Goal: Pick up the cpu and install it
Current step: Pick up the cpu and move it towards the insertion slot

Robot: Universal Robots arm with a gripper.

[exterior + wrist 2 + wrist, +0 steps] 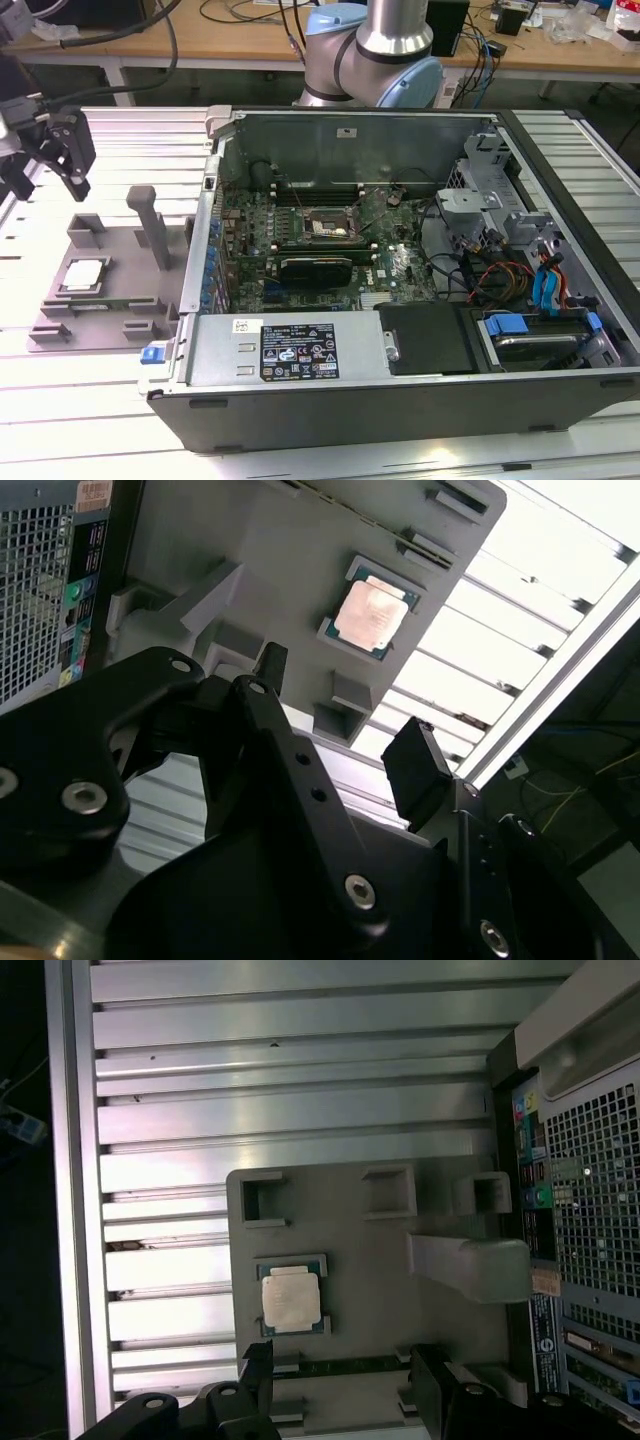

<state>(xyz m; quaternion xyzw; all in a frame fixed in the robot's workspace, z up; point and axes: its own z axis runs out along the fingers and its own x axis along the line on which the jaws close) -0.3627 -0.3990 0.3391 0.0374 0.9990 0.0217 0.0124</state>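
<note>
1. Black fingers [415, 770] of the hand [345, 715] sit closest to the lens in both wrist views. They are spread wide with nothing between them, so the hand is open and empty.
2. Seen in the exterior view, the hand [45, 180] hovers above the tabletop [60, 400] at that view's left, clear of the grey tray [110, 300] and touching nothing.
3. Out beyond the fingertips, the cpu [291, 1297] lies flat in its recess on the tray [380, 1280], silvery top up. In the exterior view the cpu [83, 274] is below the hand and nearer the viewer.
4. Being square, the chip has no long axis; its edges run in line with the tray's edges. In the first wrist view it looks closer to one finger's line than the other, so I judge the hand is not centred over it.
5. Farther out, the socket [330, 228] sits inside the open computer case [400, 400], well apart toward the exterior view's right.
</note>
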